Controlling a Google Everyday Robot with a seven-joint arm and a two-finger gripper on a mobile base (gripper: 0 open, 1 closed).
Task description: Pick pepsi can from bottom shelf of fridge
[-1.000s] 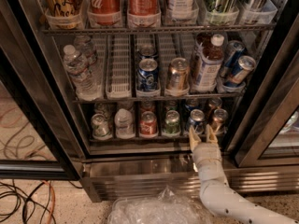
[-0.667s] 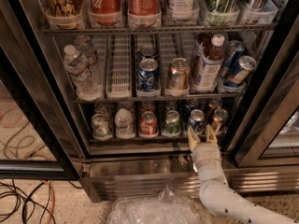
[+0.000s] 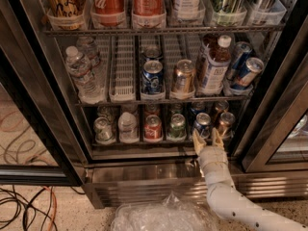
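Pointing forward, claw facing pepsi can

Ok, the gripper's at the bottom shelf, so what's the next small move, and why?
Probably shift the gripper slightly toward the green can, then ease in. It sits open at the front edge of the bottom shelf, its gap centred on the pepsi can.

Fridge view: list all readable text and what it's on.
"Coca": left red bottle; the rest of the script is cut off.
tan bottle: dark script, too blurred to read.
pepsi can and every other label: unreadable.
gripper, at the bottom shelf before the pepsi can: no text.
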